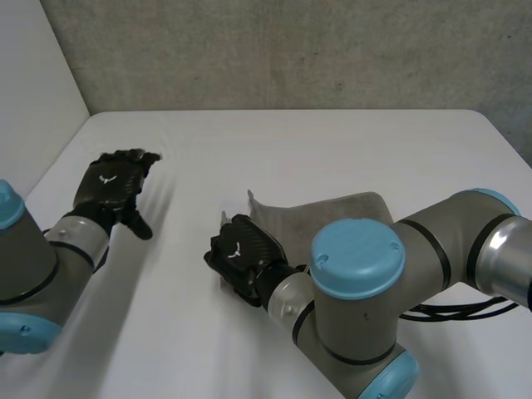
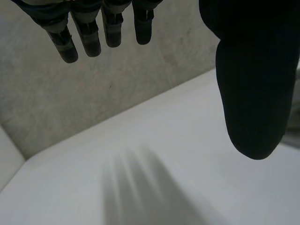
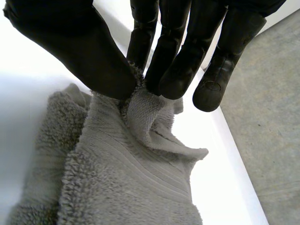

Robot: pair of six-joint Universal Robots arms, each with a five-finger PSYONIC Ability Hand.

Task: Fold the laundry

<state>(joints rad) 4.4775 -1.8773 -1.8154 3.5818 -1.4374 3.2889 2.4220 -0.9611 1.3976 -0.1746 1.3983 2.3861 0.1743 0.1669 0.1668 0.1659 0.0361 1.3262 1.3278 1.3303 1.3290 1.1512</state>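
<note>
white table [image 1: 332, 150] backed by grey wall [image 1: 291, 50] at 12 o'clock | grey towel [image 3: 126, 178] edge pinched by right hand [image 1: 241, 258] | left hand [image 1: 112, 187] held spread, 9 o'clock

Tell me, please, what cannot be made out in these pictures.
- Head view: the right arm hides the towel's near edge.
- Right wrist view: the towel runs off the frame; the right hand covers the pinched fold's tip.
- Left wrist view: the left hand's thumb blocks the table beyond.
</note>
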